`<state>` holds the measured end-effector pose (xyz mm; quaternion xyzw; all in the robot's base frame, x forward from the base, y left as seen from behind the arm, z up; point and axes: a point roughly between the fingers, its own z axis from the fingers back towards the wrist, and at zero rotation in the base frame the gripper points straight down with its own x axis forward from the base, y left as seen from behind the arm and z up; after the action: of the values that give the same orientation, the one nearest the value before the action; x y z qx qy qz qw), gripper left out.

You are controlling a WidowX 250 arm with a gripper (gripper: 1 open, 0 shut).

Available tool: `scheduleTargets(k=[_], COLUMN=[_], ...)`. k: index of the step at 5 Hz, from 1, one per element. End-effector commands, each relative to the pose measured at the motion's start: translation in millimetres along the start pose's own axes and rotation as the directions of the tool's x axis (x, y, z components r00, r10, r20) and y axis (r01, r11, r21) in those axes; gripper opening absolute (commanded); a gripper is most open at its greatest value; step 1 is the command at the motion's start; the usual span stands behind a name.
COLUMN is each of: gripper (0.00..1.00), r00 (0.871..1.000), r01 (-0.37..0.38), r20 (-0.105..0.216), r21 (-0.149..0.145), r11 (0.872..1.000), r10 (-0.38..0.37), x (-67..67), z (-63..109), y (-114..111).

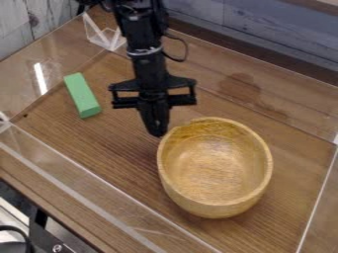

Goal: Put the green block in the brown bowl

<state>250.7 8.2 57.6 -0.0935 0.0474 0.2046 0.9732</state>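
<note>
The green block (82,95) lies flat on the wooden table at the left, free of any grip. My gripper (156,126) hangs well to its right, pointing down, just off the left rim of the brown bowl (215,165). Its black fingers are pressed together with nothing between them. The bowl stands upright at the right centre and its inside shows bare wood grain.
Clear acrylic walls (93,208) fence the table (119,148) on the near, left and right sides. The arm's black column (142,40) rises behind the gripper toward the back left.
</note>
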Motion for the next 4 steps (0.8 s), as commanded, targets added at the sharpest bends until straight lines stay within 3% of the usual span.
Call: scheduleTargets(k=[1, 2, 4], gripper=[0.00, 0.00, 0.00], r00=[0.998, 0.996, 0.990], r01=[0.008, 0.005, -0.060], r20=[0.064, 0.087, 0.126], r21=[-0.023, -0.023, -0.026], r11=[1.000, 1.000, 0.998], r10=[-0.006, -0.003, 0.062], x=[-10.0, -13.6, -27.7], z=[17.9, 26.9, 31.7], y=[0, 8, -20])
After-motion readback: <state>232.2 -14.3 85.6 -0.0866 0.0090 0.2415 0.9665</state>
